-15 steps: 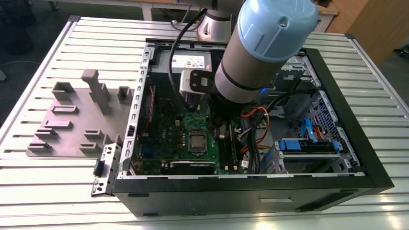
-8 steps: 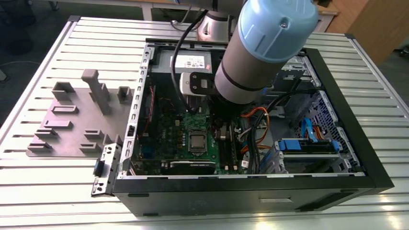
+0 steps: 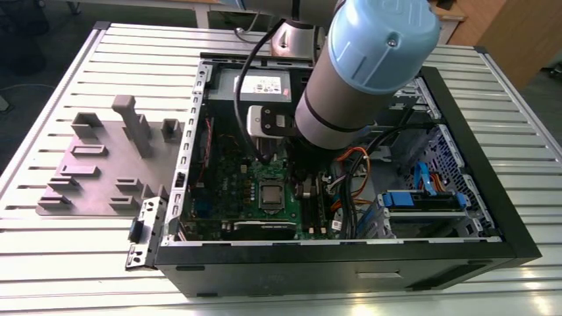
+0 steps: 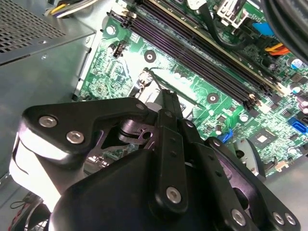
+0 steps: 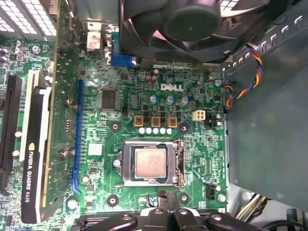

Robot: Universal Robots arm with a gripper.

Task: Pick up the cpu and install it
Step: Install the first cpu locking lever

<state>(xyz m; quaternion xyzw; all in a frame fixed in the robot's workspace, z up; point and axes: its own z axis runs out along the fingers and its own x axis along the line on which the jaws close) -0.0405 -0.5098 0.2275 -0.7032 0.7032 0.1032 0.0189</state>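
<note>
Closed together with nothing between them, the jaws of the gripper (image 4: pixel 166 96) hang over the green motherboard (image 4: pixel 192 82), their black fingers meeting in a single narrow tip in the second wrist view. In the first wrist view that gripper (image 5: pixel 162 195) sits just beside the socket frame (image 5: pixel 179 163), apart from the cpu (image 5: pixel 150 162). The cpu is a small flat square with a dull silvery top, seated inside the frame on the board.

In the exterior view, from that view's left, a grey fixture plate (image 3: pixel 105 164) with upright blocks lies on the slatted table (image 3: pixel 70 263), then comes the open computer case (image 3: pixel 351 263) with the cpu (image 3: pixel 270 193) showing as a pale square, the arm (image 3: pixel 360 72) reaching down above it. The first wrist view adds a black fan (image 5: pixel 192 24) and a graphics card (image 5: pixel 36 144); the second adds the memory slots (image 4: pixel 211 57).
</note>
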